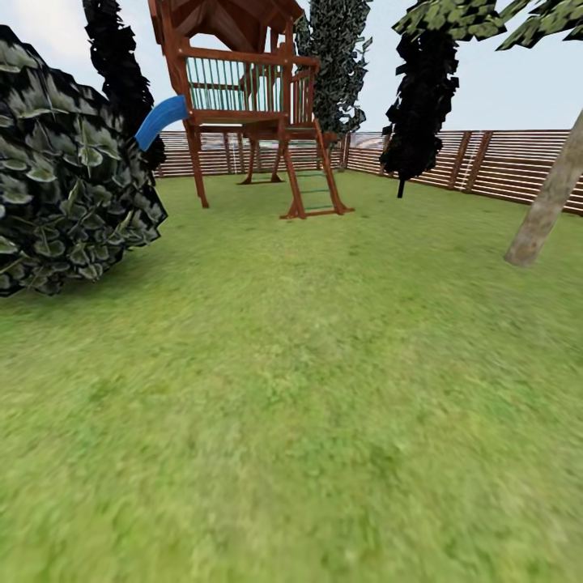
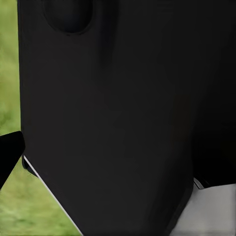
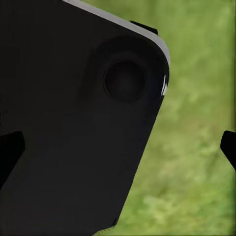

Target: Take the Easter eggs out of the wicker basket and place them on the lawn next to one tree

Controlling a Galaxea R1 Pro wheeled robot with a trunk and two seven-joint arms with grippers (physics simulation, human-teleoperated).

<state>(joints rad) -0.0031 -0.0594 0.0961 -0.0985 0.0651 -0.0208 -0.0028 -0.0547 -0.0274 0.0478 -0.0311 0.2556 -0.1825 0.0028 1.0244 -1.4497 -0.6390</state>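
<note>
The wide flat green lawn [image 1: 291,405] stretched from the near edge of the head view to a brown horizontal-slat wooden fence [image 1: 518,166] at the far side. A wooden playset [image 1: 251,89] with a blue slide [image 1: 160,119] stood far, left of centre. A dense bush of dark, pale-veined leaves [image 1: 65,170] sat at the left. At the right a smooth pale grey-beige tree trunk [image 1: 549,198] leaned up from the grass, with flat-paneled foliage above; a dark thin-trunked tree [image 1: 417,105] stood beyond it near the fence.

In both wrist views a black robot panel [image 2: 118,113] blocked most of the picture, with blurred grass beside it. Whether the left hand was open or closed could not be told. The right hand's dark fingertips [image 3: 10,152] sat far apart, open and gripping nothing.
</note>
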